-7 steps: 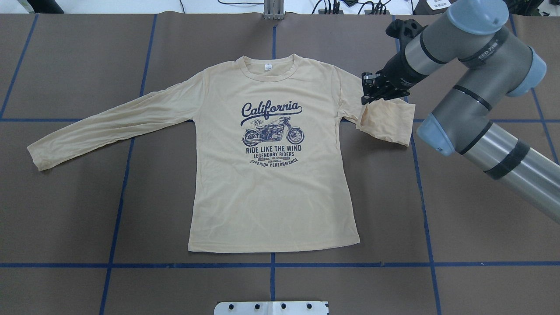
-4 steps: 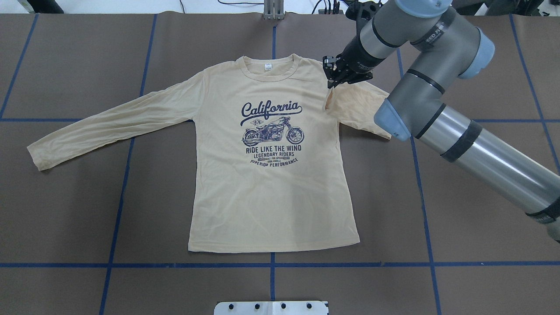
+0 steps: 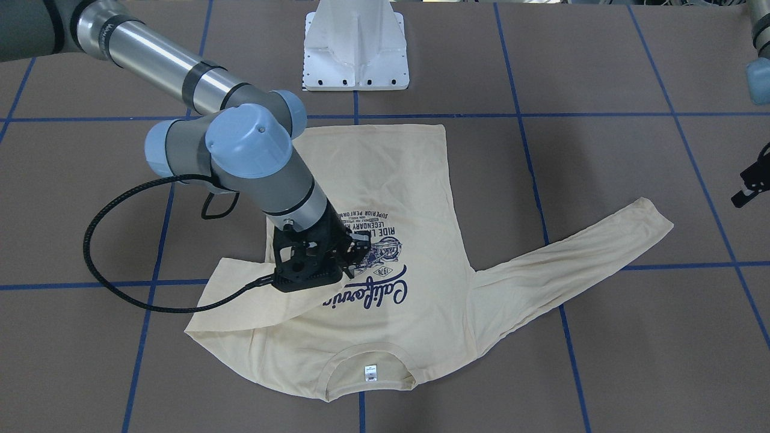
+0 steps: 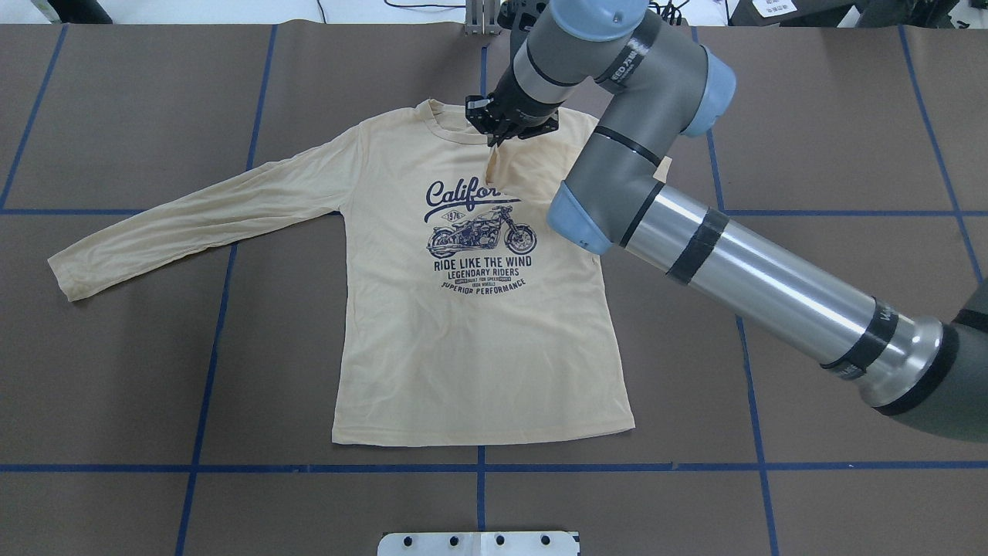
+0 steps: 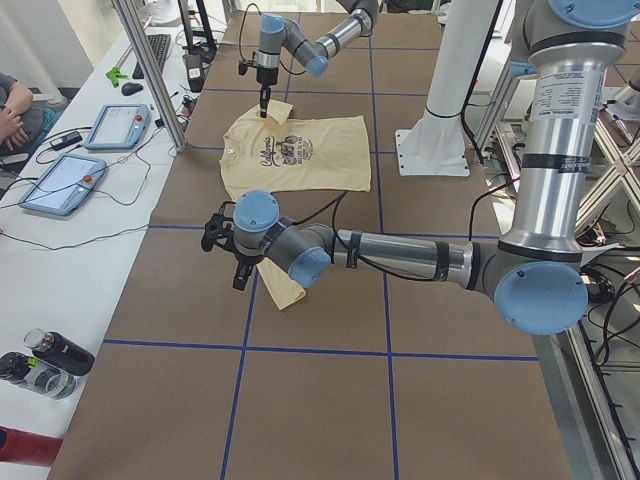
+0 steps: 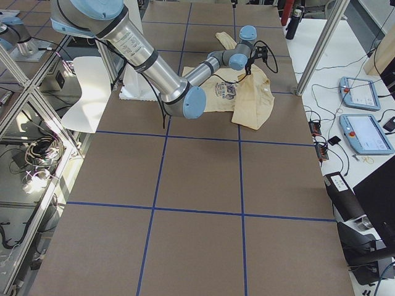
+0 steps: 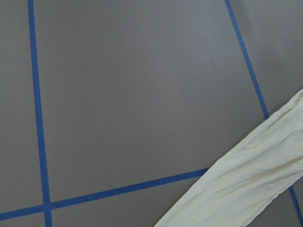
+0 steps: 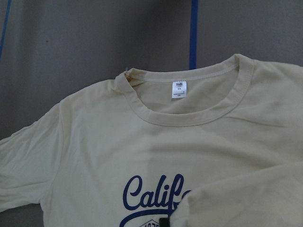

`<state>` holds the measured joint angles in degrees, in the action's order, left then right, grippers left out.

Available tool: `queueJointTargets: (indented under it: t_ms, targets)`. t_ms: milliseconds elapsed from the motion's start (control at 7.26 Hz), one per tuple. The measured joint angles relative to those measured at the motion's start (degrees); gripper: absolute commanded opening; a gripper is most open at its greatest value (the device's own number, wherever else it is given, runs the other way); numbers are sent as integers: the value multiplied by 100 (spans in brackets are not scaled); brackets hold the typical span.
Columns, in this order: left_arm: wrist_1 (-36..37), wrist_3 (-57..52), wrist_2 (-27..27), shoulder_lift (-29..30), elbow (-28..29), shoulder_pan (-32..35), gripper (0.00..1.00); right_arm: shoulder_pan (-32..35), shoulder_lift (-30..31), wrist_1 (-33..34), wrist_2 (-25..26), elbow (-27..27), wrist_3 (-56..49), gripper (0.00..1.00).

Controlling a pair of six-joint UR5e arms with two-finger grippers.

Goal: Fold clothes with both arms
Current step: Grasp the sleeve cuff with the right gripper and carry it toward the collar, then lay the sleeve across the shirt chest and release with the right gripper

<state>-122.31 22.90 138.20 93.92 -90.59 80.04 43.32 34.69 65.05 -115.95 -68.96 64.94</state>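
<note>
The pale cream-yellow long-sleeved T-shirt (image 4: pixel 463 347) lies flat, print side up, collar toward the far edge. My right gripper (image 4: pixel 494 139) is shut on the cuff of the shirt's right sleeve (image 4: pixel 532 166) and holds it just below the collar, over the "California" print. The front-facing view shows the right gripper (image 3: pixel 356 251) low over the chest with that sleeve (image 3: pixel 240 307) folded across. In the right wrist view the neck label (image 8: pixel 179 88) lies ahead. The other sleeve (image 4: pixel 193 224) stretches out flat. My left gripper (image 3: pixel 749 186) hovers beyond that sleeve's cuff (image 3: pixel 652 219); I cannot tell whether it is open or shut.
The white pedestal base (image 3: pixel 356 48) stands at the robot's side of the brown mat, which carries blue tape lines (image 4: pixel 478 467). In the exterior left view a side bench holds tablets (image 5: pixel 60 180) and bottles (image 5: pixel 50 360), and a person's hand (image 5: pixel 10 100) rests there.
My right gripper has carried the right sleeve's cuff leftward, from beside the shirt's right shoulder to over the chest near the collar. The sleeve now drapes across the print's right part.
</note>
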Motion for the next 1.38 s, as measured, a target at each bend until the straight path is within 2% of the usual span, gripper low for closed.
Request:
queueJointTargets:
  t_ms: [275, 551, 1102, 1377]
  targets:
    - [-1, -10, -16, 2, 35, 3, 100, -154, -471, -1, 465, 285, -5, 0]
    - [-3, -25, -20, 6, 84, 3, 100, -171, -743, -7, 714, 333, -6, 0]
    - [-3, -31, -21, 18, 120, 3, 100, -173, -855, -228, 769, 295, -5, 0]
    - [-3, -27, -21, 15, 123, 2, 100, -440, -864, -233, 1058, 377, -47, 0]
